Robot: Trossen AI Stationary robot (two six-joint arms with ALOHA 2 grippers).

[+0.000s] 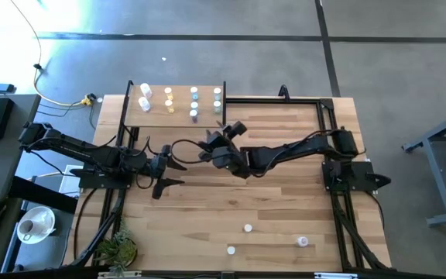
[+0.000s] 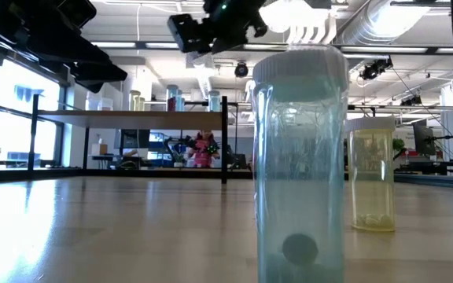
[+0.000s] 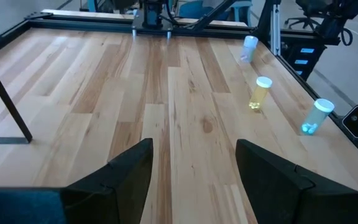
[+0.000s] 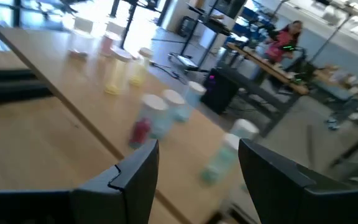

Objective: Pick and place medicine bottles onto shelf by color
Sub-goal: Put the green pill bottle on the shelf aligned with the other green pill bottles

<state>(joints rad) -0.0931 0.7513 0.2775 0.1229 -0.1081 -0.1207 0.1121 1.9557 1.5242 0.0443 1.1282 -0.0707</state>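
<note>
The shelf (image 1: 176,105) stands at the table's far left with several medicine bottles upright on its board in rows: white (image 1: 145,97), yellow (image 1: 169,101), blue (image 1: 194,102) and greenish (image 1: 217,99). My right gripper (image 1: 221,130) hovers open just in front of the shelf's right end, with nothing between its fingers (image 4: 197,155). My left gripper (image 1: 181,164) waits open over the table's left middle, also empty (image 3: 194,162). Near the front edge stand a yellow bottle (image 3: 260,93) and a blue one (image 3: 316,116). A third bottle (image 3: 250,48) stands farther to the right.
Black metal frame rails (image 1: 285,98) run along the table's far and right edges. A small potted plant (image 1: 118,249) sits at the near left corner. Bare wood (image 1: 285,201) lies between the arms and the three front bottles. The shelf's thin black posts (image 1: 224,99) stand beside my right gripper.
</note>
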